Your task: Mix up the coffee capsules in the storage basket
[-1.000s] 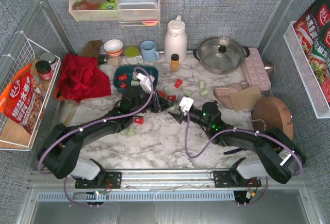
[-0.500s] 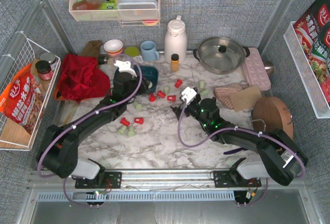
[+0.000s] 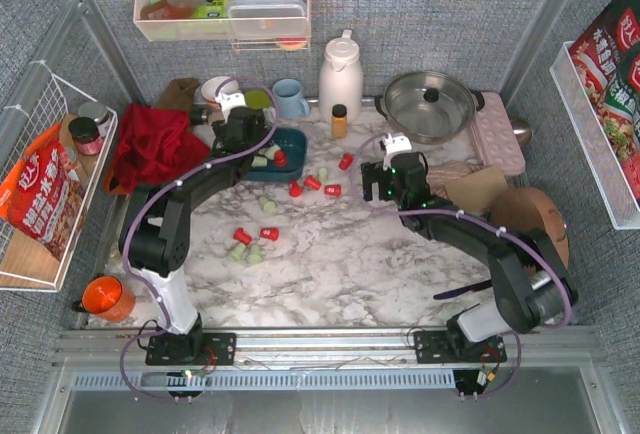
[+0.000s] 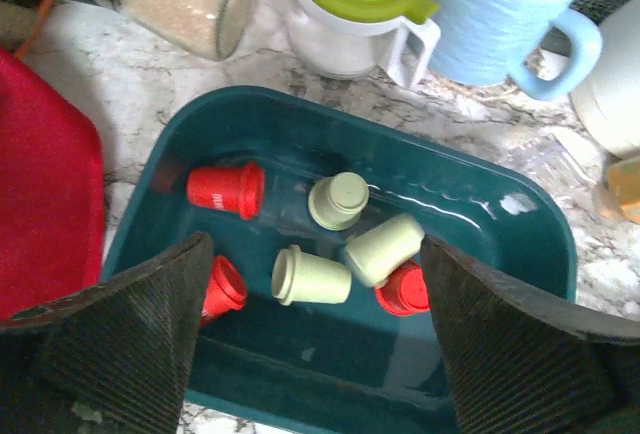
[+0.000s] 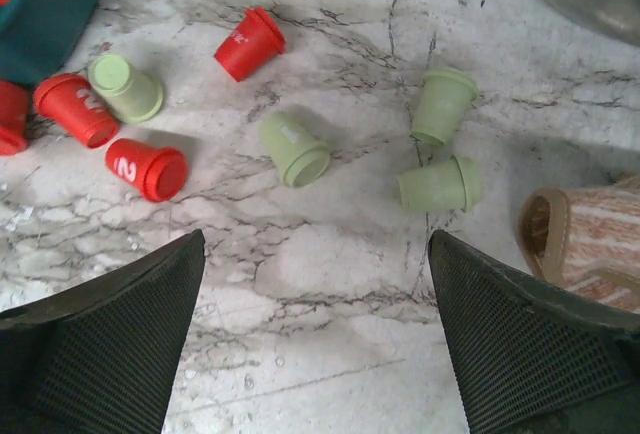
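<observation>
The dark teal storage basket holds several coffee capsules, red and pale green, lying on their sides. My left gripper hangs open over the basket and grips nothing. From above it sits at the basket's left part. My right gripper is open above bare marble. Green capsules and red capsules lie just ahead of it. More capsules are scattered between the arms, and a small group lies nearer the front. In the overhead view the right gripper hides the green capsules under it.
Behind the basket stand a blue mug, a green-lidded jar and a glass jar. A red cloth lies to its left. An orange-brown bottle, white thermos and steel pot line the back.
The left gripper swung back and left over the basket and opened. The right gripper moved back and right and opened wide. An orange cup now shows at the near left.
</observation>
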Available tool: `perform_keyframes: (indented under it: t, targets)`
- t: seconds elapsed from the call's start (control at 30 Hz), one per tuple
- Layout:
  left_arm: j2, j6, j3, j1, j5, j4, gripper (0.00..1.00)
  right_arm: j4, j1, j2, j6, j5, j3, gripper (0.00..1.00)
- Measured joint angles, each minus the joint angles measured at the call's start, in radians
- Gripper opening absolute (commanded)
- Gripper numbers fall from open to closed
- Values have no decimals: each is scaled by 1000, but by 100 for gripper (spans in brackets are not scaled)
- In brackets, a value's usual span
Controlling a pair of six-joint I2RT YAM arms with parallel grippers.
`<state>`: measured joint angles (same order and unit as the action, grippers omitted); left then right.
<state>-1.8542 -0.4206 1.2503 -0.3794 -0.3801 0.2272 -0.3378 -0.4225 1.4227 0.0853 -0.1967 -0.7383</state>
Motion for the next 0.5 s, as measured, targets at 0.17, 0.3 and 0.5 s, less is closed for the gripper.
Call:
perform_keyframes:
  t: [0.17, 0.3, 0.5]
  targets:
    - [12, 3, 15, 7, -22, -28, 99, 47, 63, 149, 39, 85, -107, 87]
    - [106, 1, -56, 6, 33, -31, 99, 105, 137, 292, 56, 227, -240, 74]
    - [239, -22, -174, 7, 151, -39, 99, 158, 187, 433, 82, 401, -392, 69]
